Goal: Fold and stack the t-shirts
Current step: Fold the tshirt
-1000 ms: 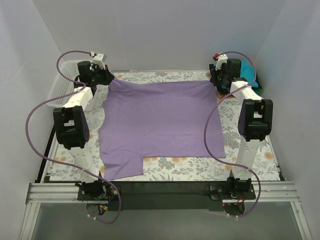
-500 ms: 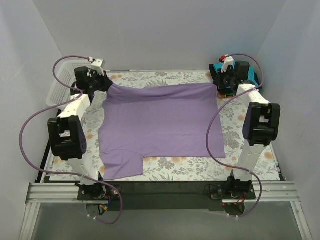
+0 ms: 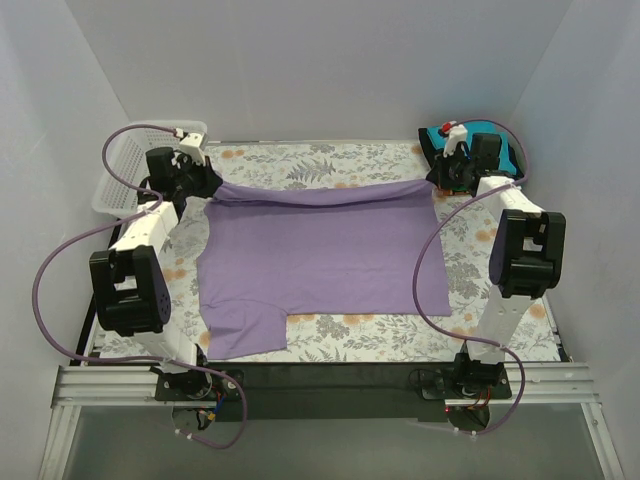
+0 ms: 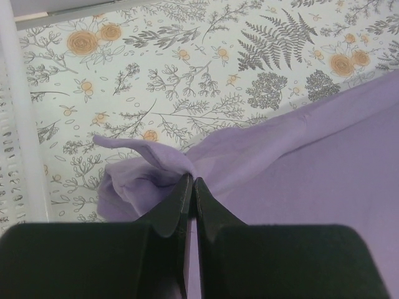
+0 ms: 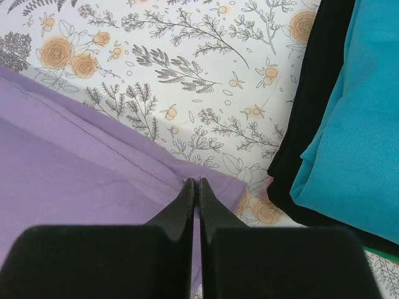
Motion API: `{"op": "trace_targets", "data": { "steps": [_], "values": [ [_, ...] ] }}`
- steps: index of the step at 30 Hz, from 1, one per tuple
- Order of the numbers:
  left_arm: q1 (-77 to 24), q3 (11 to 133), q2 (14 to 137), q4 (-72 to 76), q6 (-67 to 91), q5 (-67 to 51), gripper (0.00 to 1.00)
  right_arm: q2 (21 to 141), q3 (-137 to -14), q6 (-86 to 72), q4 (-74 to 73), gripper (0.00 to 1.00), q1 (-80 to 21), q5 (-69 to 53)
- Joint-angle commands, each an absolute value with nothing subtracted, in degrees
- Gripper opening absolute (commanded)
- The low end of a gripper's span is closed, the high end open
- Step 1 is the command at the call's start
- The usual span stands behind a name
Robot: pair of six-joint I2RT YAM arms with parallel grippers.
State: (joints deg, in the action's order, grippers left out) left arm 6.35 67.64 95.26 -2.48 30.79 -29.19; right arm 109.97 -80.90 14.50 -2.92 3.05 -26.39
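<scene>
Top: lavender t-shirt [image 3: 320, 260] spread on floral cloth [image 3: 320, 160], far edge lifted between my left gripper [image 3: 207, 183] and right gripper [image 3: 441, 180]. Left wrist: jaws clamped on bunched corner. Right wrist: clamped on hem, teal shirt [image 5: 349, 124] beside. I'd draw both corners nearward evenly, taut.

Both arms are built of white links with bulky black joint housings: the left arm [image 3: 128, 290] at nine o'clock in the overhead view, the right arm [image 3: 525, 252] at three. A purple cable [image 3: 140, 127] loops along each. Their black bases [image 3: 185, 381] sit at seven and five o'clock. The left gripper [image 4: 192, 182] and right gripper [image 5: 196, 182] have black fingers [image 4: 171, 215] tapering to thin tips. A red spot [image 3: 455, 127] marks the right wrist.
</scene>
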Motion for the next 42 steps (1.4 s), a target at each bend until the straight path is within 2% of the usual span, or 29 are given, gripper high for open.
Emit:
{"op": "trace_targets", "data": {
  "steps": [1,23,32,37,41,42],
  "values": [
    [7.47,66.36,91.85,-2.37,30.23,-28.21,0.0,106.26,-79.54,15.91,-2.02,0.01,3.51,-28.21],
    [7.56,56.61,88.6,-6.5,24.09,-26.63,0.0,104.77,-72.25,20.39,-4.13,0.01,3.52,-29.0],
    [7.47,54.49,90.97,-8.52,20.83,-26.54,0.0,106.52,-70.84,24.08,-7.29,0.01,3.52,-29.45],
    [7.56,56.86,92.29,-16.42,15.84,-29.35,0.0,107.67,-71.72,27.85,-10.8,0.01,3.52,-28.74],
    [7.73,58.53,90.27,-21.87,11.52,-31.72,0.1,106.61,-73.12,32.32,-17.37,0.29,3.6,-27.95],
    [7.91,59.41,89.48,-23.89,11.25,-32.25,0.11,106.18,-73.56,33.65,-18.79,0.31,3.6,-27.69]
  ]
}}
